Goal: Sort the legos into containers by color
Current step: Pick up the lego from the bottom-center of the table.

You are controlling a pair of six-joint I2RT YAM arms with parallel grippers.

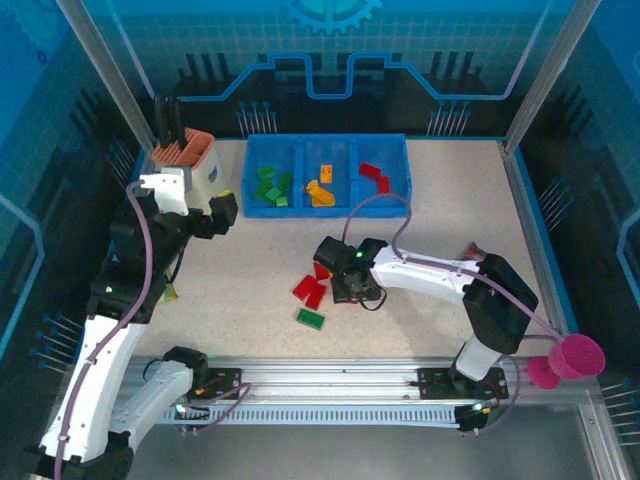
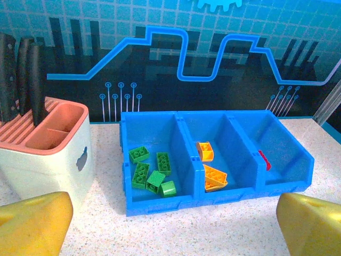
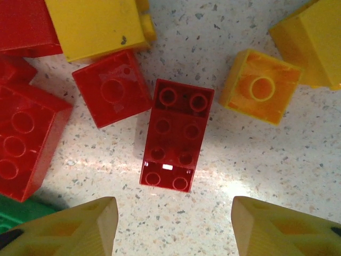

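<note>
Red lego (image 3: 175,136) lies studs-up just ahead of the right tool (image 3: 173,205), whose jaws stand partly open

This is a robotics lab test cell rather than a home or shop. A speckled table (image 1: 250,270) sits inside a frame of aluminium posts (image 1: 103,75), walled by a blue printed backdrop (image 1: 400,45) with circuit traces and a gear emblem (image 1: 332,12). The left arm (image 1: 100,340) and right arm (image 1: 430,275), both trailing cables, are bolted to a slotted metal rail (image 1: 330,375) along the table's near edge. The props look staged: a knife block (image 1: 185,160) at the far-left corner, a blue tray (image 1: 325,139) by the far edge, and loose toy bricks (image 1: 310,290).
</note>
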